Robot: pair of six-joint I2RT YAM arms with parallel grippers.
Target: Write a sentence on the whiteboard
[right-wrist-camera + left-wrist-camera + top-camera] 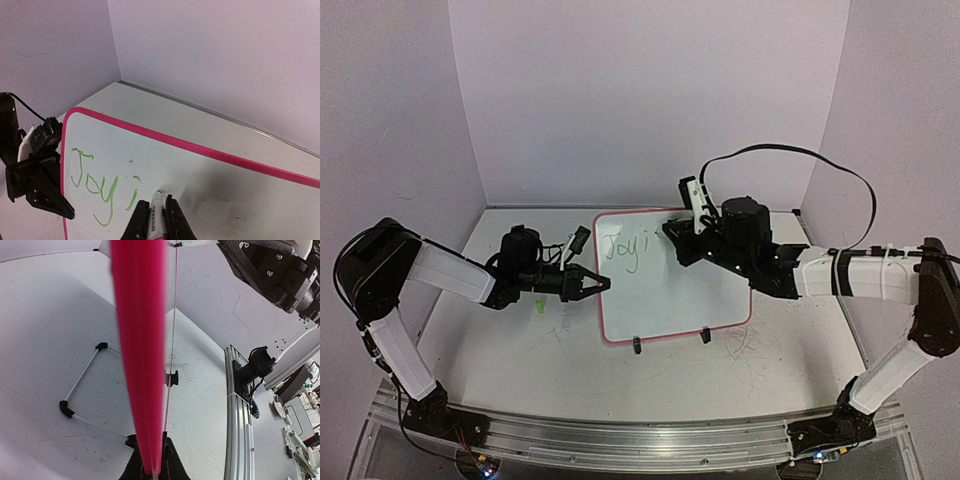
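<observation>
Writing underway, sentence [100, 185] at "Joy i": right end effector [156, 216] pinches marker [156, 201], left end effector [596, 283] clamps board [690, 285] at its left edge; "s" likely next.

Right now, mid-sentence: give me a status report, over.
Left pincer clamped on rim of whiteboard. Right pincer shut on marker, tip on the board. Sentence reads "Joy i". Nothing blocking the writing line.

Whiteboard [690, 290]: small white rectangle, rounded corners, thin red-pink rim. Propped leaning back on silver rod stand, two black feet at lower edge, facing near edge of table [520, 360]. Stands mid-table, nearer far edge, slightly skewed.

Sentence [623, 250]: thin green handwriting, unfinished, reads "Joy i". Sits in board's upper-left corner; rest of board blank.
</observation>
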